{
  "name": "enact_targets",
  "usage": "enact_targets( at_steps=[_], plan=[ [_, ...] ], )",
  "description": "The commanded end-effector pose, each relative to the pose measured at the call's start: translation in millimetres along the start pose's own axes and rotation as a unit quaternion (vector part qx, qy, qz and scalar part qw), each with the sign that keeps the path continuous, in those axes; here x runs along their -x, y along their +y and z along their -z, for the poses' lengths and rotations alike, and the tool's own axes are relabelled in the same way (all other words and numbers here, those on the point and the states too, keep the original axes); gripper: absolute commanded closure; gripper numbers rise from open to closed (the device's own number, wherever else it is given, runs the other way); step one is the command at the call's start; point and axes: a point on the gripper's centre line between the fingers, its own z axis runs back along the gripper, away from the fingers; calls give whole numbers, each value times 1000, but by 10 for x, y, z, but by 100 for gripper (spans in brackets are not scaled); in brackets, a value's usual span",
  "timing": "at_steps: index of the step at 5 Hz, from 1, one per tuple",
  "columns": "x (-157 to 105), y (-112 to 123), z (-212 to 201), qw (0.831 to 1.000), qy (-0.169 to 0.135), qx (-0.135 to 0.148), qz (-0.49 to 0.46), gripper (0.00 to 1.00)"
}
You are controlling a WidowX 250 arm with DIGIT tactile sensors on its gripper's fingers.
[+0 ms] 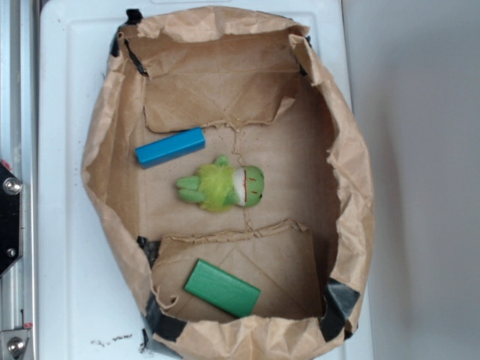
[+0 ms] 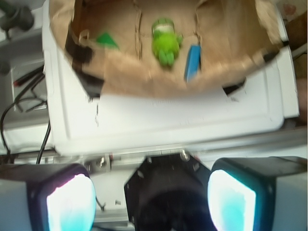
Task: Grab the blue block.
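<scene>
Wrist cam, slightly blurred. Gripper (image 2: 151, 192) wide open, nothing between the fingers (image 2: 70, 202); both pads glow cyan-white at the bottom corners, black mount between them. Well ahead sits a brown paper tray (image 2: 144, 77) on a white counter (image 2: 168, 120), black tape at its near-left corner. Inside: blue block (image 2: 193, 63) right of centre, lying lengthwise toward the camera, near end close to the tray's front wall. Green plush toy (image 2: 166, 42) just left of it, apart (small gap). Green block (image 2: 107, 40) farther left, partly hidden by the wall. Black cables (image 2: 24, 103) off the counter's left side.
</scene>
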Motion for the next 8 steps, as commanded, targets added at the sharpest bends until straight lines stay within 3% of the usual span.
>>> enact_targets(
  at_steps=[1,2,3,4,7,8],
  plan=[
    [-479,1,364,1000,3,27,16,0],
    [-771,177,519,999,27,36,-23,0],
    [-938,358,516,996,28,45,-67,0],
    [-986,486,406,994,-2,45,-104,0],
    [-986,486,406,994,-2,45,-104,0],
    [-934,649,622,982,-39,43,-178,0]
  ],
)
